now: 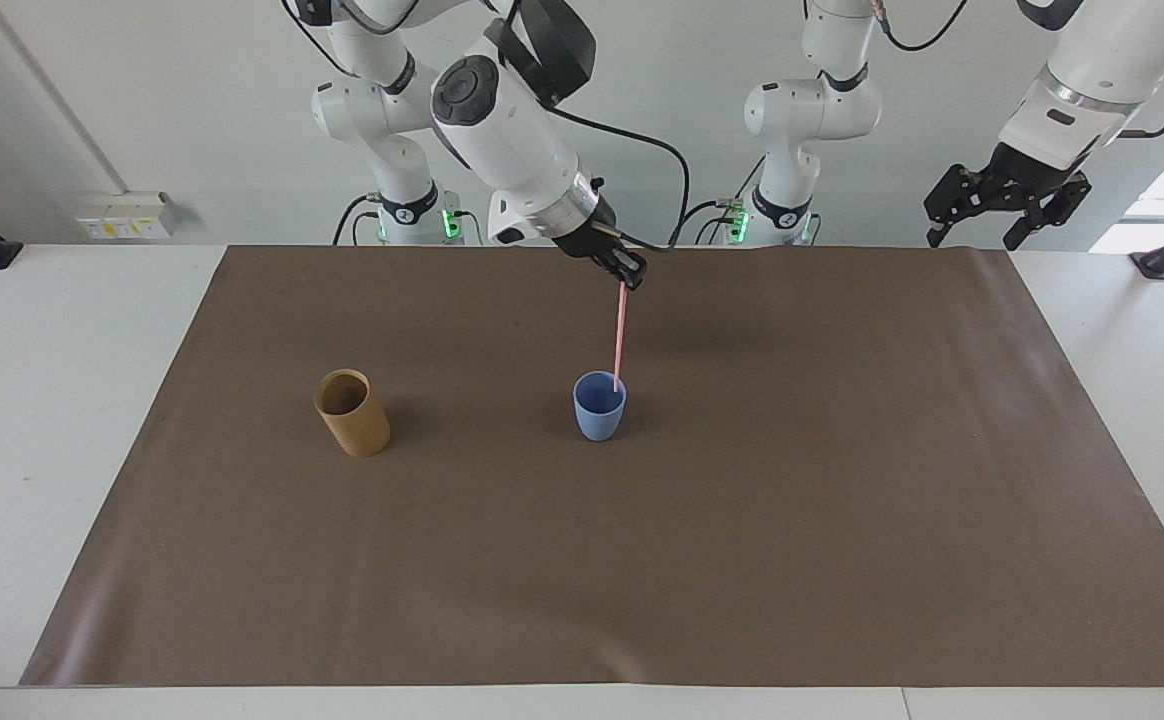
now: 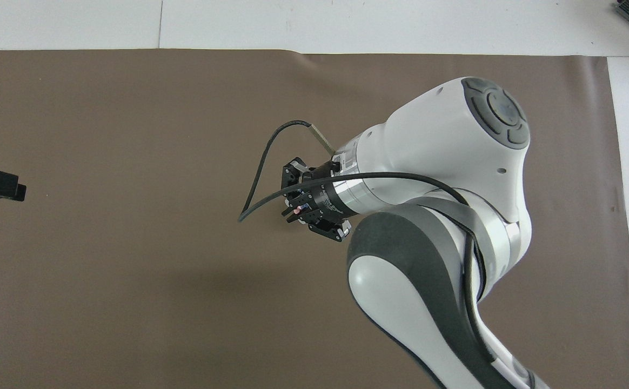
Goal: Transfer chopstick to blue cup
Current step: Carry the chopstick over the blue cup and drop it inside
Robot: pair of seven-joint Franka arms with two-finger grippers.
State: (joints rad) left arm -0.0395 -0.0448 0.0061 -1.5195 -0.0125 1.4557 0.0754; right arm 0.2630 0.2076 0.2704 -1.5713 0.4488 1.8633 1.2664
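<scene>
A: Where is the chopstick now?

B: It hangs nearly upright, slightly tilted, pinched at its top end by the right claw. Its lower tip sits at the mouth of the blue cup, at the rim on the side toward the left arm's end; whether it touches the wall I cannot tell.

A: And from above?

B: The right claw and its arm cover the cup; only the pink top end of the stick shows between the fingertips.

A: The cup itself?

B: Upright on the brown mat, mid-surface. A tan cup stands beside it, well apart, toward the right arm's end.

A: The other arm?

B: It waits. The left claw is raised over the middle of the mat's edge at its own end, fingers spread, holding nothing.
</scene>
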